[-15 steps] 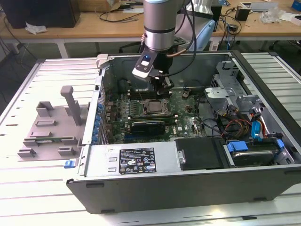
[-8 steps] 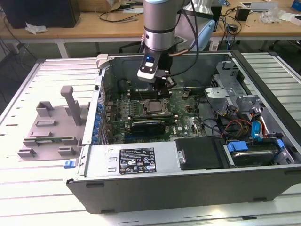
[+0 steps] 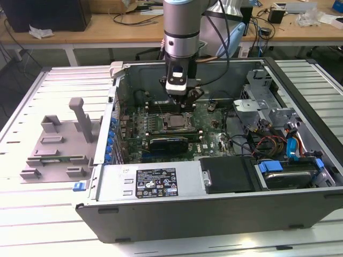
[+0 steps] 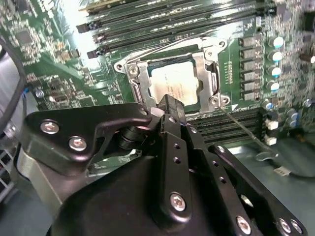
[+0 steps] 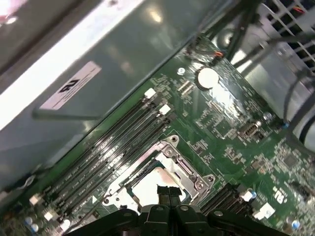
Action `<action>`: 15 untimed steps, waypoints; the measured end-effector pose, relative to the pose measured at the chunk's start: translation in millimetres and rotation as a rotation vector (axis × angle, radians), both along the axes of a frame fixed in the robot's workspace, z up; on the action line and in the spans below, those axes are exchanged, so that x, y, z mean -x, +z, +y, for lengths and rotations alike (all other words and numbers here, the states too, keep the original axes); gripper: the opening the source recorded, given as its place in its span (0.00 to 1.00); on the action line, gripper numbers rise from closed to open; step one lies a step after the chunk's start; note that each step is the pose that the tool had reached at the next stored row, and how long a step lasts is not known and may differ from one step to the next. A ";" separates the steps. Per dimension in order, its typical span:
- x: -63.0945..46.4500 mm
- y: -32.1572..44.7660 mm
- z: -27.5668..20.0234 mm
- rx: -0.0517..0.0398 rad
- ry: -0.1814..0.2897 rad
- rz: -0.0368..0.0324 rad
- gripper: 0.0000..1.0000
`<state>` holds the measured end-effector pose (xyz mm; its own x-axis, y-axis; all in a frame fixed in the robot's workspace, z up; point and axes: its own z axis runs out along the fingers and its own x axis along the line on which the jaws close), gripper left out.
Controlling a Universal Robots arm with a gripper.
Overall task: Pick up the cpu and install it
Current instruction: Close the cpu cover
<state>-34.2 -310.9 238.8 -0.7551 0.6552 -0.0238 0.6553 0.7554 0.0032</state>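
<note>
The cpu (image 4: pixel 174 86) lies flat inside the motherboard socket (image 4: pixel 139 78), its shiny silver top showing within the metal frame. In the exterior view the cpu (image 3: pixel 177 122) sits near the middle of the green board inside the open computer case. My gripper (image 3: pixel 180 99) hangs just above it, pointing down. In both wrist views the black fingers (image 4: pixel 169 104) are pressed together with nothing between them, and the tips (image 5: pixel 167 190) hover right over the cpu's (image 5: pixel 147 187) near edge. The gripper (image 4: pixel 167 101) is shut and holds nothing.
Memory slots (image 5: pixel 106 152) run beside the socket, and a thin socket lever (image 4: pixel 236 128) sticks out. The case wall (image 3: pixel 115 93) stands on the exterior view's left, with a grey holder (image 3: pixel 59 144) outside it. A power supply (image 3: pixel 155 182), drive bay (image 3: pixel 286 174) and cables (image 3: pixel 268 142) crowd the case.
</note>
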 end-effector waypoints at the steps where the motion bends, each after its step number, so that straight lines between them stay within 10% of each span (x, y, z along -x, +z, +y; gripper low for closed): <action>1: 0.0 0.0 0.0 0.0001 0.020 0.0000 0.11; 15: 0.0 -1.1 0.0 0.0001 0.319 0.0000 0.11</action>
